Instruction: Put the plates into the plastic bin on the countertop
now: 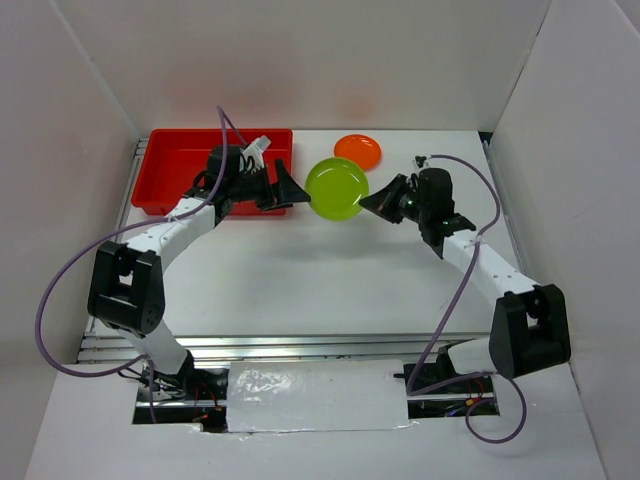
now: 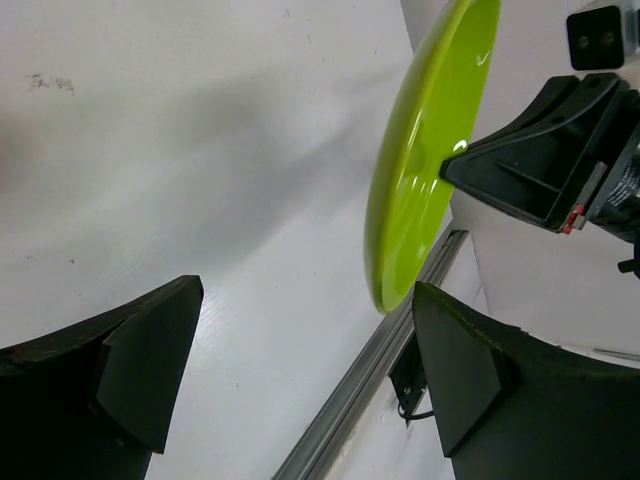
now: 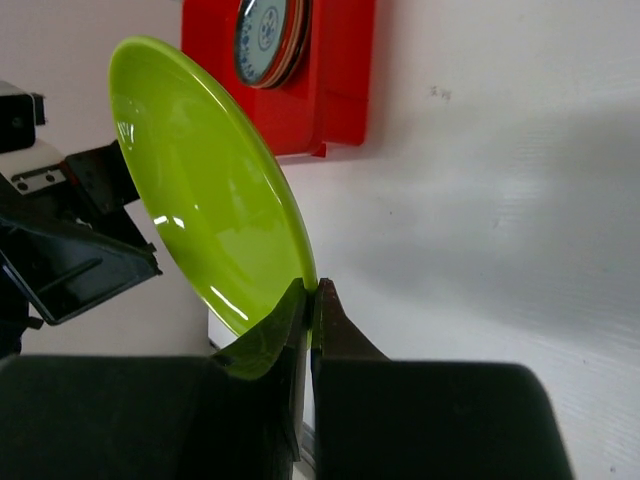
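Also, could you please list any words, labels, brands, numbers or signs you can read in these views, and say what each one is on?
None can be read.
Faint grey mark on the countertop: too blurred to read.
Blue-grey patterned plate in the red bin: an ornament, no letters.

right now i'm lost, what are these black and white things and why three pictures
They are two robot arms bolted to a white tabletop. One picture looks down from above; the other two come from a camera on each wrist. The right gripper is pinched shut on the rim of a round lime green plate, held off the table. The left gripper is open at the plate's opposite edge. A small orange plate lies on the table, and a shallow red plastic bin holds a blue-grey patterned plate.
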Controlling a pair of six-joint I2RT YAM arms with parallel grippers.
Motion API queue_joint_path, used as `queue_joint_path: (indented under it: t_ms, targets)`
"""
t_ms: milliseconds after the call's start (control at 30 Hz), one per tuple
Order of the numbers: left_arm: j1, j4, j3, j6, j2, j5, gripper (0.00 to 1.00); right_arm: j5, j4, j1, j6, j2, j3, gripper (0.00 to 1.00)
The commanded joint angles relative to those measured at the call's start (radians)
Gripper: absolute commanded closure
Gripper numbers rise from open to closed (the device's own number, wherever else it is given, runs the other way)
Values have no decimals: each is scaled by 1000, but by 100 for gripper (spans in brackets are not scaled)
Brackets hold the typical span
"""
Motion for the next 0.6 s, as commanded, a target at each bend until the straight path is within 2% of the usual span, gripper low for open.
queue_joint_path:
  t_ms: [0, 133, 200, 233, 300, 333, 400, 433, 467, 500, 533, 567]
  targets:
    - [7, 100, 14, -20, -10, 37, 1, -61, 30, 20, -10, 0, 37, 100]
    - [7, 143, 17, -46, -6, 64, 1, -97, 45, 40, -7, 23, 46, 100]
    - [7, 144, 17, -44, -7, 61, 12, -147, 73, 45, 7, 35, 47, 100]
    - [6, 147, 19, -41, -7, 61, 28, -161, 84, 46, 18, 47, 48, 100]
    - [6, 126, 23, -35, -6, 51, 52, -172, 93, 62, 21, 61, 55, 100]
    - [6, 118, 29, -30, -7, 47, 80, -167, 88, 66, 20, 64, 60, 100]
    - [9, 99, 34, -23, -12, 13, 100, -152, 84, 78, 15, 72, 67, 100]
    - [9, 71, 42, -17, -19, -5, 100, -149, 82, 82, 18, 75, 67, 96]
    - [12, 57, 45, -7, -25, -27, 100, -146, 76, 83, 20, 76, 66, 77]
    - [15, 42, 48, -6, -32, -54, 100, -118, 73, 79, 24, 72, 61, 20]
    - [30, 10, 52, -7, -47, -135, 100, -98, 64, 65, 24, 67, 57, 0]
    - [45, -3, 55, -18, -53, -187, 100, -78, 49, 54, 27, 58, 38, 0]
